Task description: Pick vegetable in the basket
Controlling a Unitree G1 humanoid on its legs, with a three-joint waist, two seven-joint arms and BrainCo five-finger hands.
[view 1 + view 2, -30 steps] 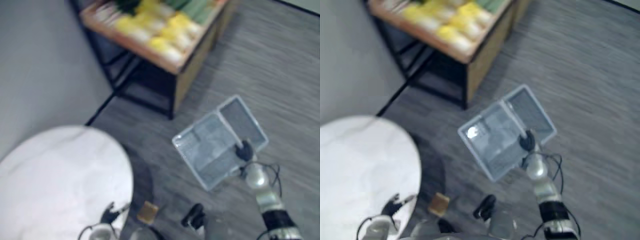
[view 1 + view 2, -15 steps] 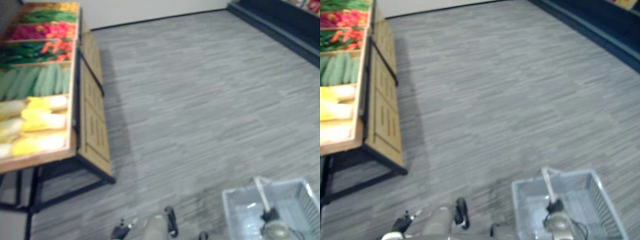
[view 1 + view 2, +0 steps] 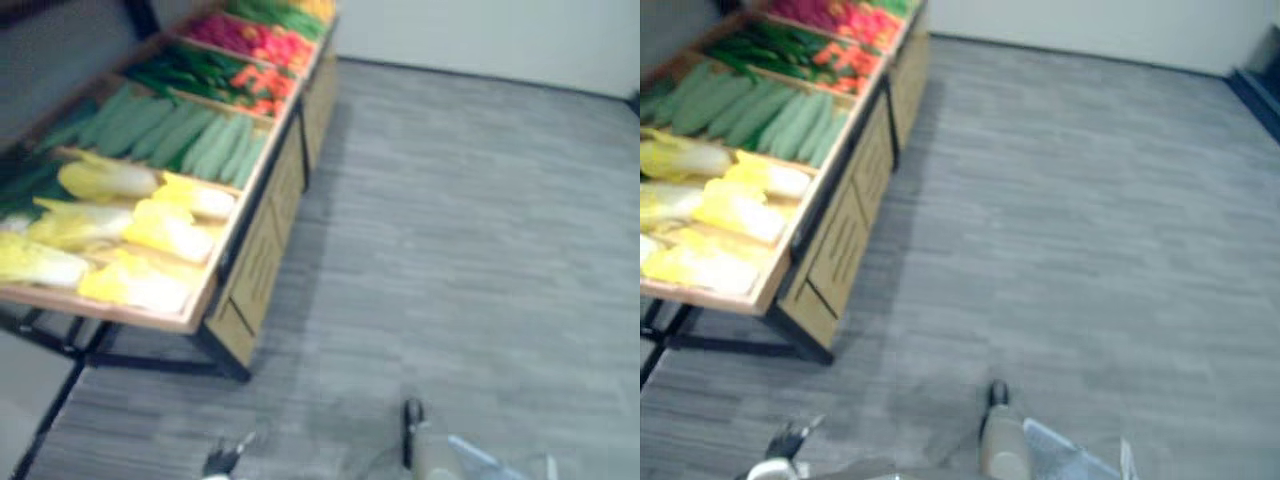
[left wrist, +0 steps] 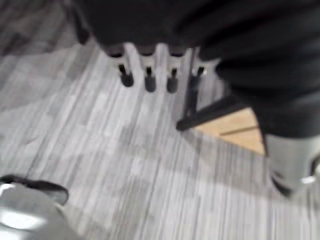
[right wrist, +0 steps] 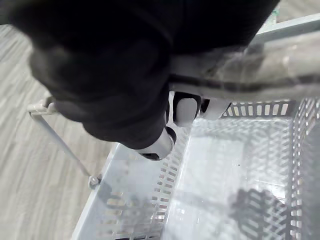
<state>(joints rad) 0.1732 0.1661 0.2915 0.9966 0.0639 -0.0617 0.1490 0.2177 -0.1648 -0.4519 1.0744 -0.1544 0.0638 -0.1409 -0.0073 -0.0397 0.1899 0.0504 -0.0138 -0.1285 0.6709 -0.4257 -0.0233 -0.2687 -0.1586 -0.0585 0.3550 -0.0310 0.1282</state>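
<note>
My right hand [image 5: 115, 75] is shut on the handle [image 5: 240, 70] of a pale grey mesh basket [image 5: 150, 200], which hangs empty over the floor. A corner of that basket [image 3: 1060, 462] peeks in at the bottom edge of the eye views. On my left stands a wooden vegetable stand [image 3: 255, 250] with yellow cabbages [image 3: 150, 225], cucumbers [image 3: 190, 135], dark greens [image 3: 190, 70] and red and orange vegetables [image 3: 265, 85]. My left hand [image 4: 149, 75] hangs open above the floor, holding nothing, near the stand's black leg [image 4: 210, 112]; it also shows low in the eye view [image 3: 222, 462].
Grey striped floor [image 3: 480, 250] stretches from the stand to the right and to the pale back wall [image 3: 480, 40]. The stand rests on a black metal frame [image 3: 150, 360] with a wooden side panel.
The camera has swung, so the stand now lies larger at the left and the basket has dropped to the bottom edge. My right hand still holds the handle.
</note>
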